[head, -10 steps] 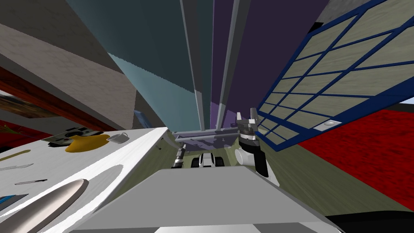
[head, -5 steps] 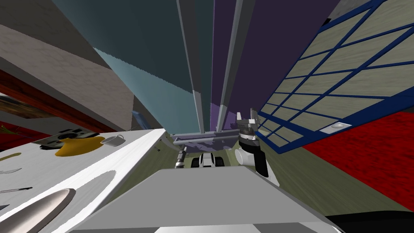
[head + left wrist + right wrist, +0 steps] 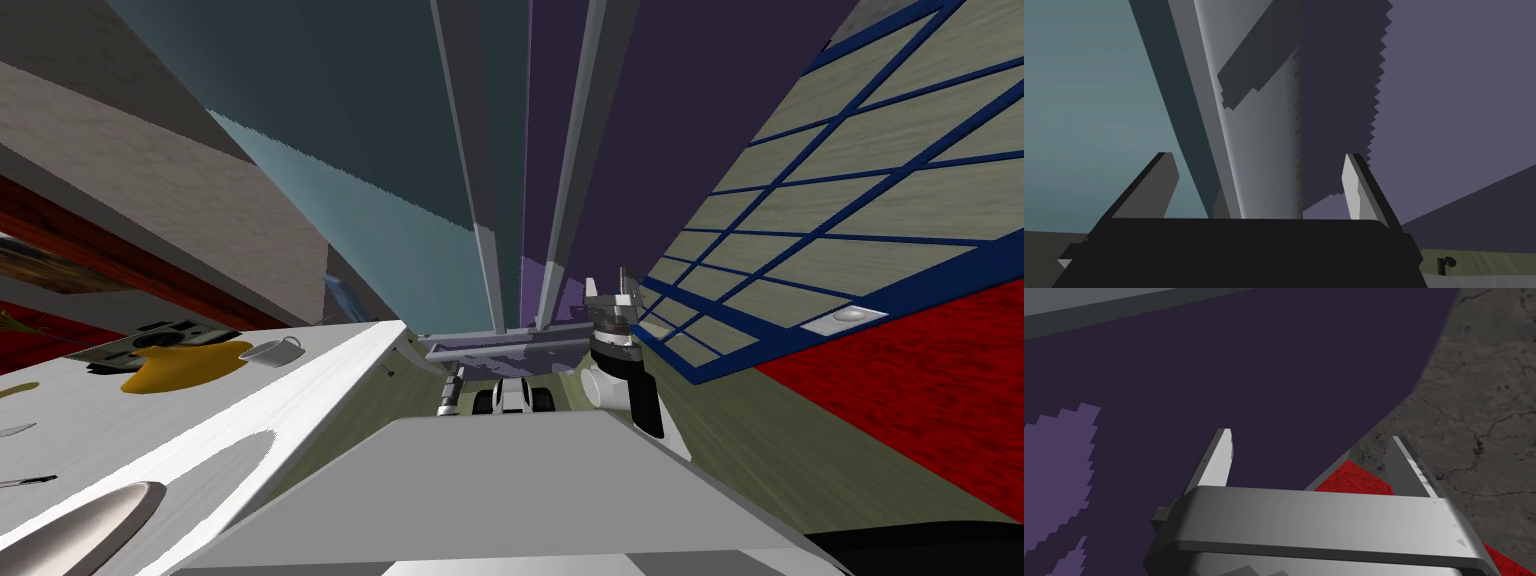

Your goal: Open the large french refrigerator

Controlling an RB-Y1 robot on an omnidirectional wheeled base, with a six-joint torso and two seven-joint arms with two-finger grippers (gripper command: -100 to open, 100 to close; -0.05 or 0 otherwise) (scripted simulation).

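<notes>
Before the refrigerator [image 3: 400, 120], spread left fingers [image 3: 1356, 185] straddle its grey handle [image 3: 1259, 150]; upright right fingers [image 3: 1216, 463] spread too.

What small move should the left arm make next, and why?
Probably shut the left pincer on the grey door handle: its open fingers stand either side of that bar, at the seam between the teal door and the grey-purple drawer below it, gripping nothing yet.

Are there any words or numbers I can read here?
None can be read. The teal refrigerator door, the dark purple refrigerator door, the long grey handle and the small white cup are plain. The dark flat thing on the white counter is too small to tell.
</notes>
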